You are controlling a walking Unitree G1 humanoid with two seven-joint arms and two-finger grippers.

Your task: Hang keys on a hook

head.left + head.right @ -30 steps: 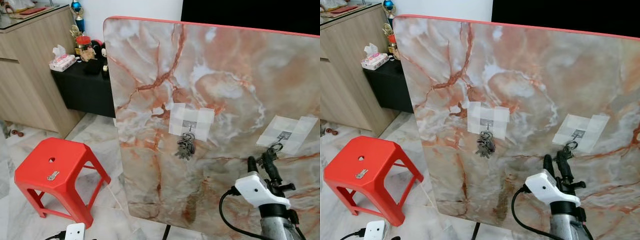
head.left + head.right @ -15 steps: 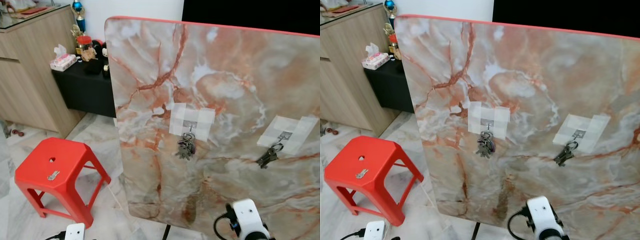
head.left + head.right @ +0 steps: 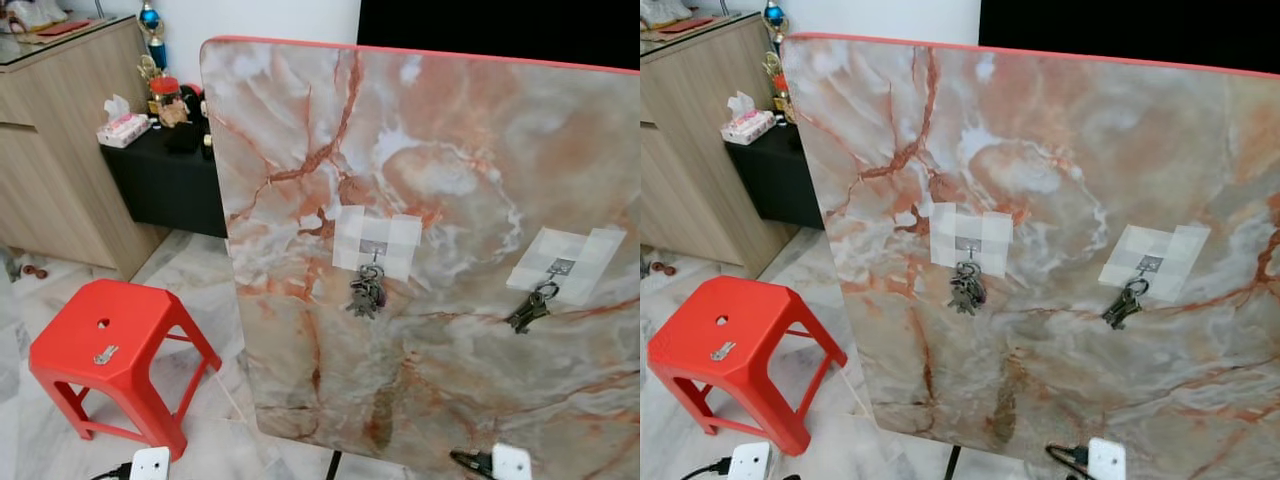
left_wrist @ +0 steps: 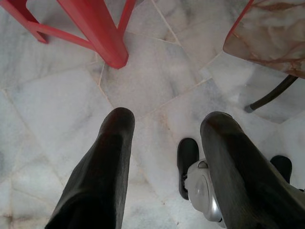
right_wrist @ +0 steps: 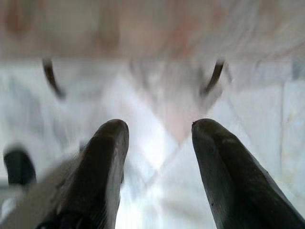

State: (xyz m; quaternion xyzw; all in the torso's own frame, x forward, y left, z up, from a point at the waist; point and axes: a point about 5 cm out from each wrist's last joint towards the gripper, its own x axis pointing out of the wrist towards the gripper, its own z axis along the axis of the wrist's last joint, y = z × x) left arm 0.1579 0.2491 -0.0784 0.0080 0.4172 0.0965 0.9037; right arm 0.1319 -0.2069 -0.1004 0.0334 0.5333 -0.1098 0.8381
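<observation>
- Hanging from the right-hand hook [image 3: 561,267] on the upright marble-patterned board [image 3: 440,150], a dark bunch of keys [image 3: 526,310] rests against the board face, well above and forward of the right gripper [image 5: 159,143]; the hook sits in a patch of pale tape [image 3: 566,263].
- A second bunch of keys [image 3: 367,292] hangs from the left-hand hook [image 3: 373,248], likewise mounted in a taped patch [image 3: 376,241], on the same board and further from the right gripper than the first bunch.
- Right gripper: fingers [image 5: 105,162] spread apart with nothing between them, pointing down at pale marble floor [image 4: 62,105] below the board's lower edge; this wrist picture is blurred.
- Right arm: only its white wrist housing [image 3: 510,462] and a black cable show at the lower edge of the head view, beneath the hung keys.
- Left gripper [image 4: 167,143]: fingers parted and empty, hanging over the floor tiles, with a leg of the red stool [image 3: 105,345] ahead of it and the board's corner to one side.
- Red stool: a small bunch of keys lies on its seat, well apart from both grippers.
- Background: wooden cabinet [image 3: 60,150] and a low black table [image 3: 165,175] bearing a tissue box [image 3: 123,127], far beyond either gripper.
</observation>
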